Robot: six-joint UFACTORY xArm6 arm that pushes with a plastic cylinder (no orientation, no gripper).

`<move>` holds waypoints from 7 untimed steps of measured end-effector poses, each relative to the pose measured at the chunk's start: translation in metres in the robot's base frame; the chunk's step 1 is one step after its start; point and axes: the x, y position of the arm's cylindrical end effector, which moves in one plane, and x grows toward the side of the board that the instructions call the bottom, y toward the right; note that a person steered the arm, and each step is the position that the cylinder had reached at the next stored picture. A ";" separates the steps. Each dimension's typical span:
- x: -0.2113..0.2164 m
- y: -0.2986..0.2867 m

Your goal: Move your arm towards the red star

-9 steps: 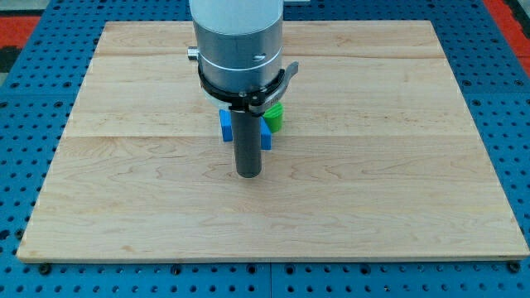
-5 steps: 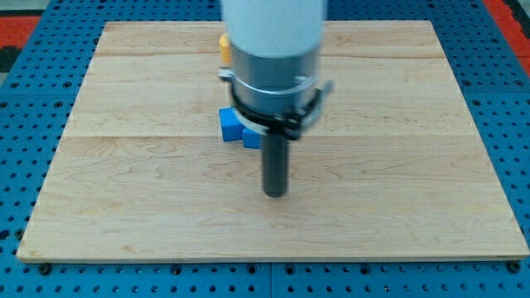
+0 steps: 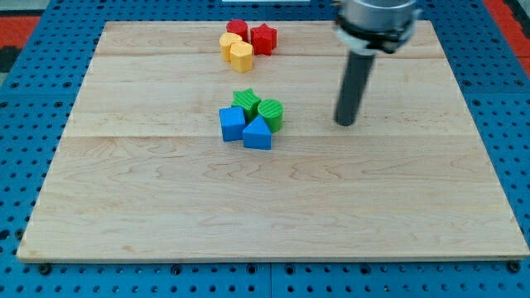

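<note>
The red star (image 3: 263,39) lies near the view's top of the wooden board (image 3: 124,182), touching a yellow block (image 3: 241,56). A red round block (image 3: 238,29) and another yellow block (image 3: 228,42) sit just left of it. My tip (image 3: 344,122) rests on the board to the right of centre, well below and to the right of the red star, apart from every block.
A cluster sits at the board's centre: a green star (image 3: 245,101), a green round block (image 3: 271,112), a blue cube-like block (image 3: 232,124) and a blue triangular block (image 3: 257,133). Blue pegboard (image 3: 25,99) surrounds the board.
My tip has moved from just below the centre cluster to the right and towards the view's top. The arm no longer hides the blocks at the top or the green blocks.
</note>
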 end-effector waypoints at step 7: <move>-0.225 -0.127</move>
